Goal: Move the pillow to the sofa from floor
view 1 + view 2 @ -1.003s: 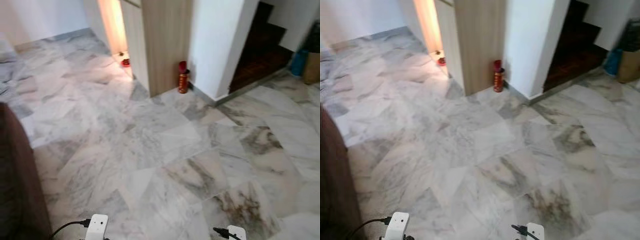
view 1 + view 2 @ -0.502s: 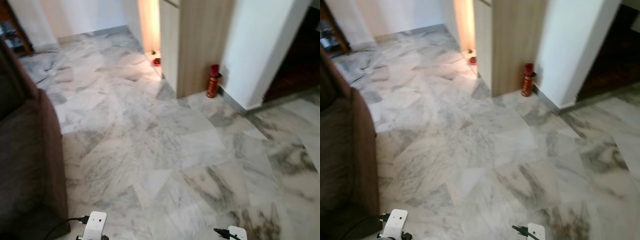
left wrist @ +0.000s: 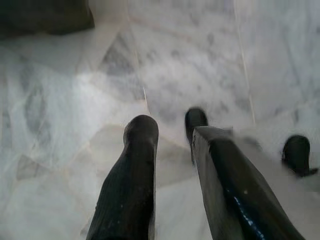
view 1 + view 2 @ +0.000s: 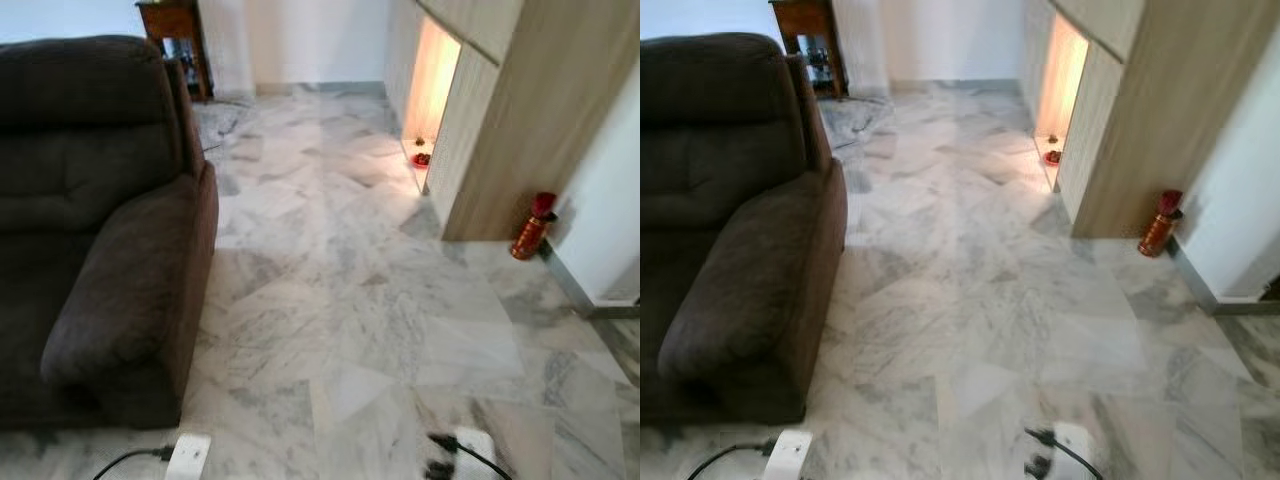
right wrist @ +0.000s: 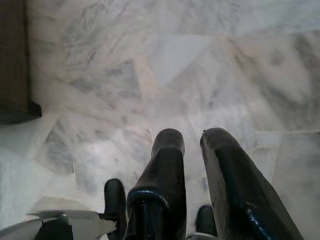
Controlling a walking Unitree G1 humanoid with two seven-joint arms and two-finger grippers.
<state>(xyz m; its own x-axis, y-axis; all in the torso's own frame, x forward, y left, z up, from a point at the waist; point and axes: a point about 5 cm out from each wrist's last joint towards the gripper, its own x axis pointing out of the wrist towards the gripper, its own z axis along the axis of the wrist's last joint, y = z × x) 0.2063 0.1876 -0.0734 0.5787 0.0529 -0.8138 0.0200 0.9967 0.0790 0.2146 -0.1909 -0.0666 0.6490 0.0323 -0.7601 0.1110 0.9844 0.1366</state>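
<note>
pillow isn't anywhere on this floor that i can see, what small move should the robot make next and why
Probably keep turning to its left to scan more floor. The dark brown fabric sofa stands on the robot's left, and the white-grey marble floor ahead carries just a red bottle-shaped canister by the light wooden cabinet. Both arms hang low, the left gripper and right gripper holding nothing.

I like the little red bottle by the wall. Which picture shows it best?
The left eye view shows the red bottle best: it stands whole on the marble floor beside the wooden cabinet. The right eye view shows it just as whole, slightly farther from the edge. The wrist views look down at floor.
</note>
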